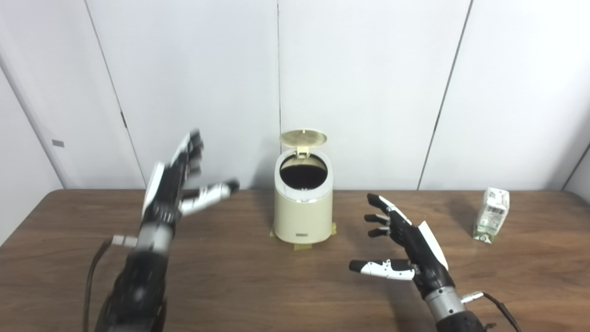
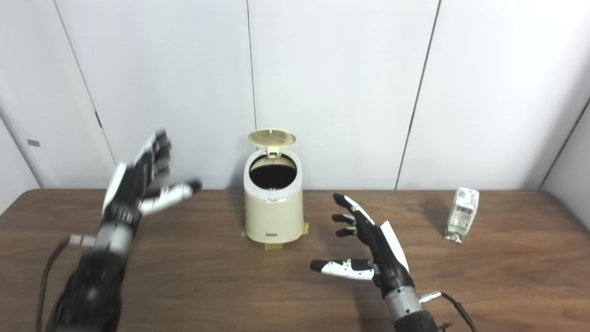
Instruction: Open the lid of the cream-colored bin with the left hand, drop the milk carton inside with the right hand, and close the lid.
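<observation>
Milk carton (image 1: 492, 215) stands upright, well right of the open bin (image 1: 303, 207); right hand (image 1: 405, 244), fingers spread and empty, lies nearer than left hand (image 1: 177, 184), likewise spread.

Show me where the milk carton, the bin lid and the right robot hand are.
milk carton (image 1: 492, 215): left eye view, on its front face.
bin lid (image 1: 303, 137): left eye view, middle of the raised lid's underside.
right robot hand (image 2: 374, 244): right eye view, on the black palm.
</observation>
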Controlling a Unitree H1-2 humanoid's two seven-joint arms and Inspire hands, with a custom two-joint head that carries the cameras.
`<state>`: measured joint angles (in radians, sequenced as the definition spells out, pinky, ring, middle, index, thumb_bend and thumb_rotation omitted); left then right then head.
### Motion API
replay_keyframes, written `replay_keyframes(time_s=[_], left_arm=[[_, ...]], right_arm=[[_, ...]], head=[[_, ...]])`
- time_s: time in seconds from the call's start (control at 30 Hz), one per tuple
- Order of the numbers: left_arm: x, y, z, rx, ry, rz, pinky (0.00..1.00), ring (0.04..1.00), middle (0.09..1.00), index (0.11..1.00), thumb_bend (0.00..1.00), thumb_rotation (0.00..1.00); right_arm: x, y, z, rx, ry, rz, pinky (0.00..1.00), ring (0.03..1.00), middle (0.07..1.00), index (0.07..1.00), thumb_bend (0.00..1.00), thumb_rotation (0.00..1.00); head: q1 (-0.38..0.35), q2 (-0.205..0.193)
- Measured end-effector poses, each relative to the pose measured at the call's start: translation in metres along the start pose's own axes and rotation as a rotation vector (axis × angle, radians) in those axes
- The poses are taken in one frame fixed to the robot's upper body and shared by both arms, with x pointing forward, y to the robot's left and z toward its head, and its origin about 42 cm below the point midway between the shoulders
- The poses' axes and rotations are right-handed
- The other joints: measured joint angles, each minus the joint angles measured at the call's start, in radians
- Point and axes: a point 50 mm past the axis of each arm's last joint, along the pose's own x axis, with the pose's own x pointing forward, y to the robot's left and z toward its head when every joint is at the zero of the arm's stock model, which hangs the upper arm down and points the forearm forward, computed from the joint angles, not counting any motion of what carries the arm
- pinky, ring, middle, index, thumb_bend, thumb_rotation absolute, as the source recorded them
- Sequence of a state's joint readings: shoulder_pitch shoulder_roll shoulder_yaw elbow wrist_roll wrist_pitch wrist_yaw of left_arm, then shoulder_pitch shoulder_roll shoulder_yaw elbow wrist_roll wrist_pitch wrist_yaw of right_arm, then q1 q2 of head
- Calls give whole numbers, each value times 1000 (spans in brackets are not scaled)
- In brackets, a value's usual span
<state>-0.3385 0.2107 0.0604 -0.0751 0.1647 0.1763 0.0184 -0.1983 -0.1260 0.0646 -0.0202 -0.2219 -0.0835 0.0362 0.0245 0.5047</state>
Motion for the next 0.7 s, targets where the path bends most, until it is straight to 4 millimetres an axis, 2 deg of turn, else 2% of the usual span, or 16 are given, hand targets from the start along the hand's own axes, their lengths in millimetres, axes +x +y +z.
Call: replay_keyframes(time_s=[0.1, 0.2, 0.27, 0.37, 0.5, 0.57, 0.63, 0.7], left_arm=[[-22, 10, -13, -8, 9, 4, 735, 801, 853, 899, 929, 244], [-39, 14, -17, -18, -11, 10, 705, 777, 832, 879, 919, 234], [-51, 10, -23, -35, -17, 7, 654, 779, 837, 880, 893, 215], [-68, 3, -32, -67, -19, -8, 638, 784, 844, 891, 865, 198], [-78, 1, -46, -75, -40, -25, 619, 774, 844, 912, 851, 194], [-82, 1, -52, -70, -56, -27, 615, 775, 846, 918, 832, 189], [-87, 1, -59, -65, -66, -31, 622, 779, 851, 921, 821, 180], [-90, 1, -69, -58, -52, -35, 626, 788, 855, 924, 804, 142]], right_arm=[[0, 0, 0, 11, -3, -1, 655, 787, 902, 884, 768, 196], [1, 0, -1, 21, 0, -1, 657, 789, 908, 883, 777, 179], [1, 1, -3, 23, 7, 0, 655, 784, 908, 883, 777, 172], [0, 2, -7, 21, 19, 3, 650, 774, 905, 882, 785, 167], [1, -2, -7, 12, 18, -4, 628, 750, 897, 879, 783, 115], [1, -11, -8, -2, 17, -15, 655, 769, 902, 883, 799, 129], [5, -30, -13, -47, 4, -24, 651, 770, 897, 879, 819, 186], [8, -52, -21, -96, -1, -35, 669, 782, 900, 889, 826, 212]], head=[[-5, 0], [-11, -2], [-12, -6], [-17, -8], [-75, -20], [-139, -37], [-147, -40], [-216, -58]])
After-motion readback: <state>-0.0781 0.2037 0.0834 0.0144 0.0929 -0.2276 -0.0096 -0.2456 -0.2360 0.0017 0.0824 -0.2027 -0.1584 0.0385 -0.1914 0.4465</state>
